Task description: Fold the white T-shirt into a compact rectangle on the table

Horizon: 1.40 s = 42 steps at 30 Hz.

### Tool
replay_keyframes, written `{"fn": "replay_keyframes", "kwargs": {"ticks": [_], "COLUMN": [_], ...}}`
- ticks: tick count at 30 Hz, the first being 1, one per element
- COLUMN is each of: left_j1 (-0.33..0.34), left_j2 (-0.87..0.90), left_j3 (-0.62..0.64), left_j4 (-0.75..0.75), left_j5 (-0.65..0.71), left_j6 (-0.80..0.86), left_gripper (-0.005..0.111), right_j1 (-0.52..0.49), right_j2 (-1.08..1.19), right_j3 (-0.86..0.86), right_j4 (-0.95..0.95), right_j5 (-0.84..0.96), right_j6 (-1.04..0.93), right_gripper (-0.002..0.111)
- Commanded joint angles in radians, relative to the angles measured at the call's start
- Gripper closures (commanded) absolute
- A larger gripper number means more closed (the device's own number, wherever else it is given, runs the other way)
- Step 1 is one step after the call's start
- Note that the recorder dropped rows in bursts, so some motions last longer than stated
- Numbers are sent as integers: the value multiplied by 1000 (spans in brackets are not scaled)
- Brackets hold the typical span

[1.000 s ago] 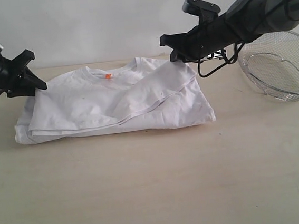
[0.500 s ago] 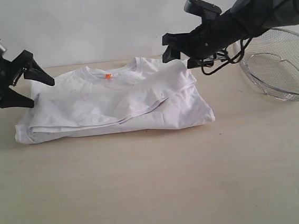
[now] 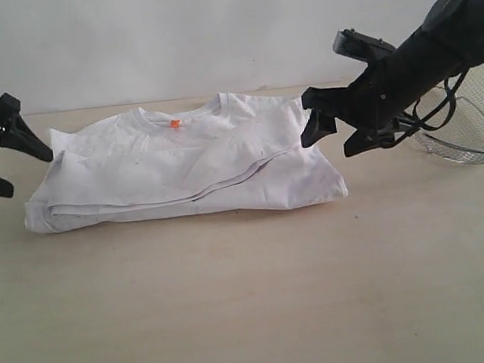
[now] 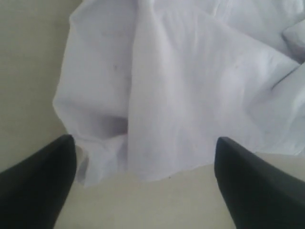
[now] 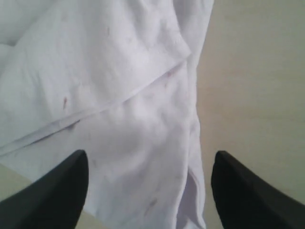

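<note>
Lying rumpled — soft white T-shirt, roughly rectangular, on smooth beige table.

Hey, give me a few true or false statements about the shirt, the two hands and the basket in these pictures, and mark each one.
1. The white T-shirt lies folded on the table. True.
2. The left hand is clamped on the shirt. False: it is open, holding nothing.
3. The right hand is open. True.
4. The wire basket sits on the shirt. False: it stands on the table, apart from the shirt.
5. An orange tag shows at the collar. True.
</note>
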Motion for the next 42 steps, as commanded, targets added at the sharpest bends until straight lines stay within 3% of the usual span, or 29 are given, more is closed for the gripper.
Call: {"fn": "replay_keyframes", "kwargs": {"ticks": [1, 6, 12, 25, 36, 42], "left_j1": [-4, -16, -63, -69, -19, -30], "left_j2": [-9, -6, 34, 38, -74, -80], "left_j3": [96, 152, 158, 158, 158, 158], "left_j4": [3, -8, 2, 85, 114, 107], "left_j5": [-92, -139, -152, -105, -99, -121], "left_j6": [25, 44, 51, 48, 32, 59], "left_gripper": [33, 33, 34, 40, 40, 41], "right_j1": [10, 11, 49, 88, 88, 88], "right_j2": [-10, -3, -3, -3, -7, -51], "right_j3": [41, 48, 76, 77, 77, 77], "right_j4": [1, -11, -13, -172, -178, -194], "right_j5": [-40, -17, -14, -6, -13, -45], "right_j6": [-31, -33, -47, 14, 21, 17], "right_gripper": [43, 44, 65, 61, 61, 61]}}
